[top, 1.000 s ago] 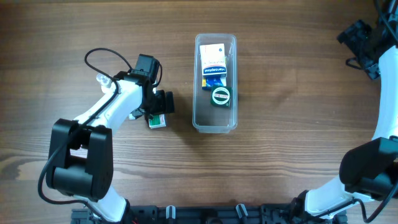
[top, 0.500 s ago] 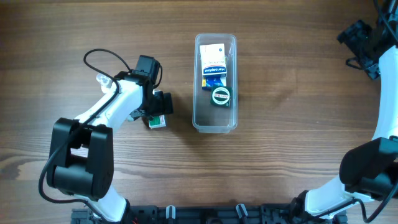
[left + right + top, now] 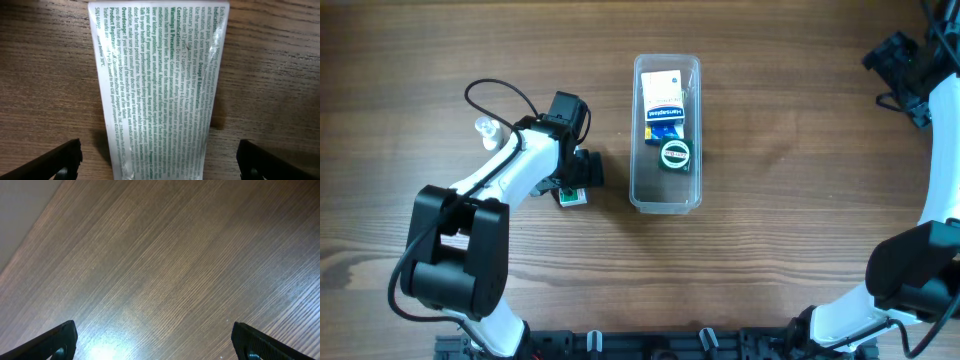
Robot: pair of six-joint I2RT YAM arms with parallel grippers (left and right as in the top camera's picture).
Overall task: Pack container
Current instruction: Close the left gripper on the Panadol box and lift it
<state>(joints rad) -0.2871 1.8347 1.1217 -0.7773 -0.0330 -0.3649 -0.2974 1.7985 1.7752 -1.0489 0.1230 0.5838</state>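
I am recording the container [image 3: 666, 135] as a clear plastic tub, long and narrow with rounded corners, lying lengthwise at the middle of the wooden table [image 3: 770, 250]. Its near end is showing bare floor. Beyond that a round green tin [image 3: 675, 154] is lying flat, then a blue carton [image 3: 665, 121], then a white carton [image 3: 662, 88] towards the far wall. My left gripper [image 3: 159, 167] is hanging spread wide over a printed carton [image 3: 160, 85] just left of the tub. The carton's glossy card face, dense with fine green print, is lying between my black fingertips [image 3: 62, 160] and touching neither. A small clear spray bottle [image 3: 485, 127] is showing farther left. My right gripper [image 3: 155, 342] is likewise standing wide open, gripping nothing, over matt brown woodgrain towards the far right corner. Against a second ago, my left arm is sitting slightly further right; the printed carton and tub are lying unmoved.
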